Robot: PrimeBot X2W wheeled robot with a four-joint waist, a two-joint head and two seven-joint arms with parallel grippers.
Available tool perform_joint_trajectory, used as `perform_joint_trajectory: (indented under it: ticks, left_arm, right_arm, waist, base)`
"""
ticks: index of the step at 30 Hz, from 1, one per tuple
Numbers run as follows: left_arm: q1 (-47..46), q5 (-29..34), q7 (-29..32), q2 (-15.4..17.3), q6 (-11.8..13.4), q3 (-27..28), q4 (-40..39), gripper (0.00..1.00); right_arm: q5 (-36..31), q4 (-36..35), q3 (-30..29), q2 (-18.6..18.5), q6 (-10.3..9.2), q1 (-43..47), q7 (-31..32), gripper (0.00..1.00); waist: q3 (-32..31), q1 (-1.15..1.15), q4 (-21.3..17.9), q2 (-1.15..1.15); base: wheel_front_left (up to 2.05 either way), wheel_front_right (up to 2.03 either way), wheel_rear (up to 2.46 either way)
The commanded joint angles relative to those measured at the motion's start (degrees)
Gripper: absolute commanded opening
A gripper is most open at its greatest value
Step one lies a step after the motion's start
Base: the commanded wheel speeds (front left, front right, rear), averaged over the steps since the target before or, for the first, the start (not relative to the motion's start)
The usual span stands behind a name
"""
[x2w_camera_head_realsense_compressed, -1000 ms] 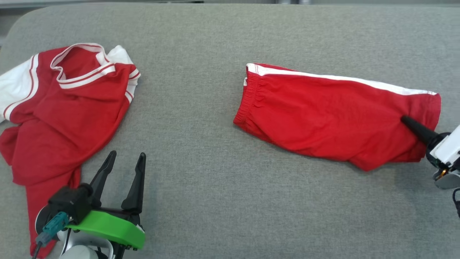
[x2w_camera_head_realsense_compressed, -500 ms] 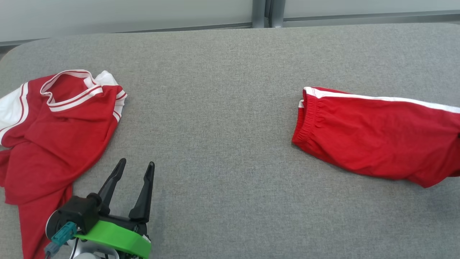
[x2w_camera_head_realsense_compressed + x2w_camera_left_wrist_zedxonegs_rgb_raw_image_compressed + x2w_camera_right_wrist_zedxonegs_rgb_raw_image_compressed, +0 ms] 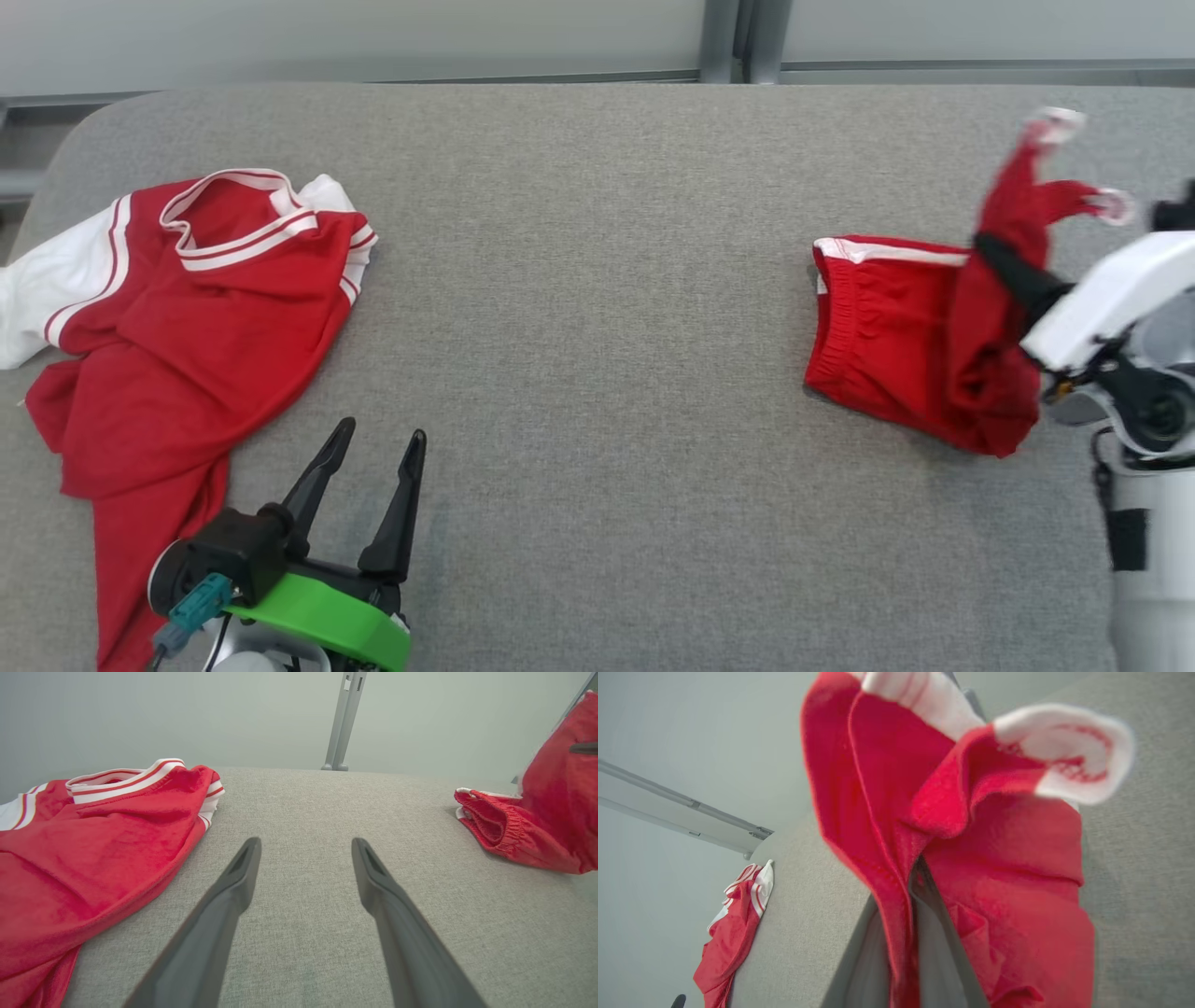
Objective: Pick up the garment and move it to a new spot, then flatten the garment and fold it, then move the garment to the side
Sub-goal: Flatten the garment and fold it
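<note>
Setting: We look down on a grey padded surface. A pale wall and a metal post stand at its far edge.
Task garment: We see the red shorts, which have a white side stripe, at the right of the head view. They are well apart from the other garment. Their elastic waistband lies on the surface, while the opposite end is raised off it and bunched.
Right side: The right gripper has its two dark fingers pressed together, pinching the raised red cloth. In its wrist view we see the fabric pass between the fingers. White-edged hem corners, blurred, flop above the tips.
Left side: We find the left gripper at the lower left of the head view. Its fingers are spread wide over bare grey fabric with nothing between them, and it sits just beside the shirt's lower edge.
Other garment: A red shirt with white sleeves and a striped collar lies crumpled at the left of the surface.
</note>
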Motion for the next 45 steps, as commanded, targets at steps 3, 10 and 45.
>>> perform_joint_trajectory:
  ticks: [3, 10, 45]
  left_arm:
    - [-1.42, 1.51, -0.02, -2.06, -1.62, 0.82, 1.57, 1.0]
    - [-2.01, 3.6, -0.01, -5.74, -4.32, 2.07, 4.44, 1.0]
    - [-1.1, 9.39, -0.01, -8.88, -7.8, 10.22, 2.13, 1.0]
  right_arm:
    - [-4.26, 1.1, 4.22, 1.78, 0.02, -0.32, 2.28, 0.0]
    - [-10.53, 3.98, 6.38, 2.48, 0.02, 1.14, 2.17, 0.16]
    - [-13.47, 3.93, 3.81, -2.94, 0.02, 3.13, -4.18, 1.0]
  waist:
    - [0.28, 0.0, 1.7, 0.41]
    - [0.06, 0.0, 4.22, 0.41]
    - [6.1, 0.0, -1.23, 0.41]
  base:
    - [0.0, 0.0, 0.0]
    - [0.0, 0.0, 0.0]
    - [0.0, 0.0, 0.0]
